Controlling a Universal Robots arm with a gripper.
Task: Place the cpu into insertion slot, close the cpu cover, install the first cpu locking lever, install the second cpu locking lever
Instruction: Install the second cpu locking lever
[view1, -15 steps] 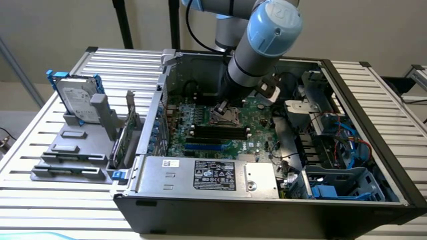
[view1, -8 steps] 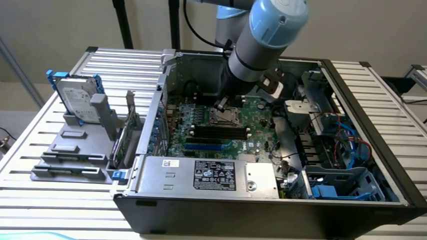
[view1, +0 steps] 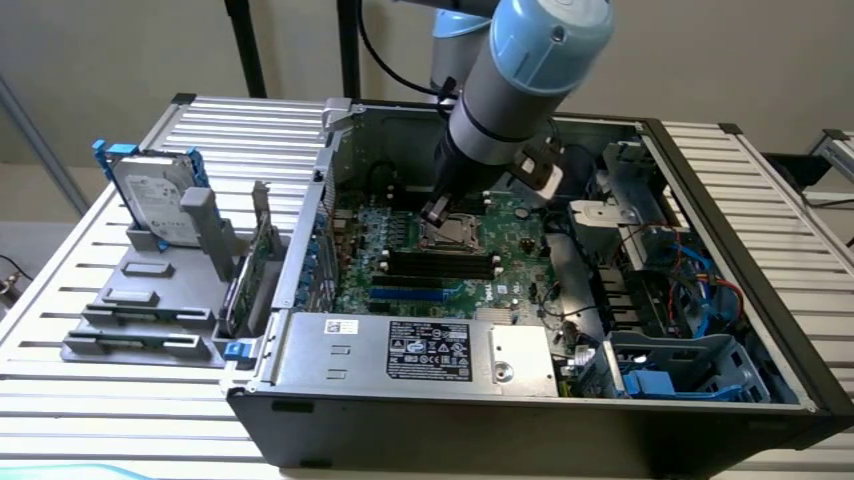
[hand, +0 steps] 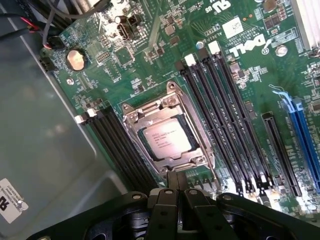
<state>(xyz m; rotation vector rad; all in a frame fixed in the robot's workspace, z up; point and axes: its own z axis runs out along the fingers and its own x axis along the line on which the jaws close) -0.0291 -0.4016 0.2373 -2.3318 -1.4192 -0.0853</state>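
Observation:
The cpu (hand: 165, 136), a pale square chip, lies flat in the insertion slot (hand: 204, 150) on the green motherboard. The silvery cpu cover (hand: 146, 111) lies down around it, its window framing the chip. I cannot tell how the thin locking levers along the socket's sides stand. My gripper (hand: 176, 177) is shut with nothing between its fingers, its tips just off one edge of the socket. In the exterior view the gripper (view1: 437, 211) hangs inside the open computer case, right above the socket (view1: 454, 233) on the exterior view's left side of it.
Long black memory slots (hand: 227, 120) flank the socket on both sides, with blue slots (hand: 305, 135) further off. A grey power supply (view1: 400, 345) fills the case's front. Cables and drive bays (view1: 667, 290) crowd the exterior view's right. A hard drive (view1: 150, 195) stands outside on the slatted table.

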